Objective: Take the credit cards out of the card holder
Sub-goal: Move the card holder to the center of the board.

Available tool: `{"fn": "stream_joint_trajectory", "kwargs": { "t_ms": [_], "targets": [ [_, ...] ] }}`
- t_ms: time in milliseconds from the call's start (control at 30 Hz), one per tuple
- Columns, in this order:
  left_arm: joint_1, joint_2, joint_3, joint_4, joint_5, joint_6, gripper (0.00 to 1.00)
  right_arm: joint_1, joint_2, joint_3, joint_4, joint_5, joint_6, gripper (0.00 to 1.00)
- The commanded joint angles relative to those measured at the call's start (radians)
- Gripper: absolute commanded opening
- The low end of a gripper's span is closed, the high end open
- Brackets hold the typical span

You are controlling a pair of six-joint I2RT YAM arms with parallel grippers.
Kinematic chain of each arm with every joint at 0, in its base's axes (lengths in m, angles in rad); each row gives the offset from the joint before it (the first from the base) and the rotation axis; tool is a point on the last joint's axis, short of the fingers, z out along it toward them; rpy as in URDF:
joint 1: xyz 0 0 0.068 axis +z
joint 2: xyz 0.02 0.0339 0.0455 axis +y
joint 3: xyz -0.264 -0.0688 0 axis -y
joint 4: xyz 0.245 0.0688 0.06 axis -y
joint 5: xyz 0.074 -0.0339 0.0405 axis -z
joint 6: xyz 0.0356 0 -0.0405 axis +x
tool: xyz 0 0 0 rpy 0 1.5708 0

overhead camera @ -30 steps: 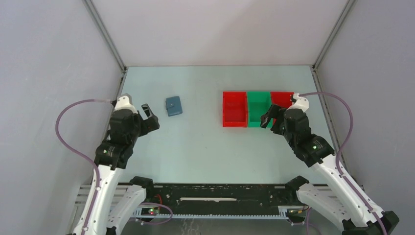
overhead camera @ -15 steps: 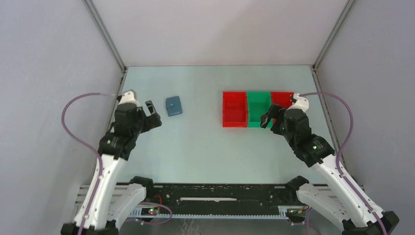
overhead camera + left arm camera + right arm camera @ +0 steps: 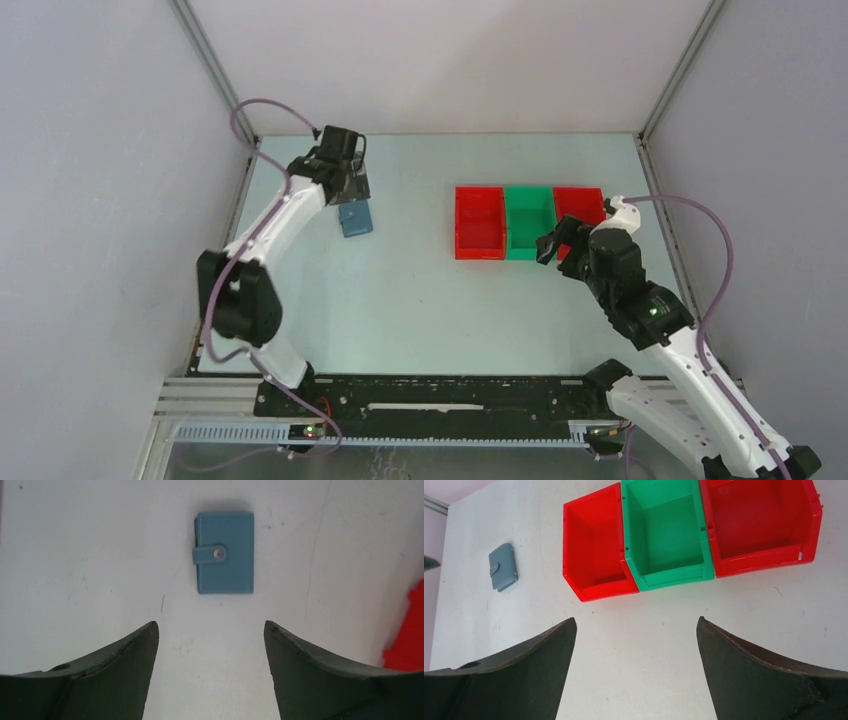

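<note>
Small, soft, blue-teal bifold card holder (image 3: 225, 552) lies flat and shut on the pale bench (image 3: 90, 540), toward the far left. It is well apart from the row of red and green plastic bins (image 3: 666, 535). A short strap (image 3: 210, 554) with a metal snap wraps over one long edge and is fastened. No credit cards are visible; presumably they are inside.

Your left jaws are spread wide and hold nothing. They are poised over the bench with the holder just ahead of the tips, roughly centred between them. Your right jaws are likewise wide apart and empty, on the near side of the bins.

Handling, as a judgement: the holder looks light, limp and low, so a nudge will probably slide it on the smooth surface. Come down to the bench and pinch across the two long edges, clear of the strap. The snap must be popped first, likely with one arm pinning the body while the other peels the tab. Expect the cards to be thin, stiff and slick; take each by an exposed edge.
</note>
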Motion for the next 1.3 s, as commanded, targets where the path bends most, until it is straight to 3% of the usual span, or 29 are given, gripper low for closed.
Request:
{"fn": "stream_joint_trajectory", "kwargs": {
  "t_ms": [0, 167, 500, 567, 667, 700, 967, 1267],
  "targets": [
    [0.001, 0.221, 0.223, -0.064, -0.107, 0.001, 0.8, 0.006, -0.036, 0.01, -0.04, 0.045, 0.022, 1.0],
    [0.008, 0.404, 0.352, -0.08, -0.113, 0.012, 0.72, 0.002, -0.082, 0.009, -0.073, 0.066, 0.019, 1.0],
    [0.043, 0.586, 0.427, -0.094, -0.104, -0.01, 0.65, 0.001, -0.086, 0.01, -0.094, 0.044, 0.023, 1.0],
    [0.048, 0.593, 0.425, -0.093, -0.09, -0.018, 0.71, 0.001, -0.089, 0.01, -0.096, 0.044, 0.026, 1.0],
    [0.055, 0.591, 0.412, -0.081, -0.055, -0.024, 0.97, 0.001, -0.091, 0.01, -0.1, 0.046, 0.028, 1.0],
    [0.06, 0.589, 0.405, -0.075, -0.04, -0.026, 0.99, 0.001, -0.092, 0.01, -0.101, 0.046, 0.029, 1.0],
    [0.088, 0.577, 0.335, -0.03, 0.086, -0.046, 1.0, 0.002, -0.076, 0.01, -0.105, 0.045, 0.038, 0.99],
    [0.09, 0.592, 0.295, -0.02, 0.116, -0.078, 1.0, 0.002, -0.06, 0.009, -0.092, 0.024, 0.046, 1.0]
  ]
}}
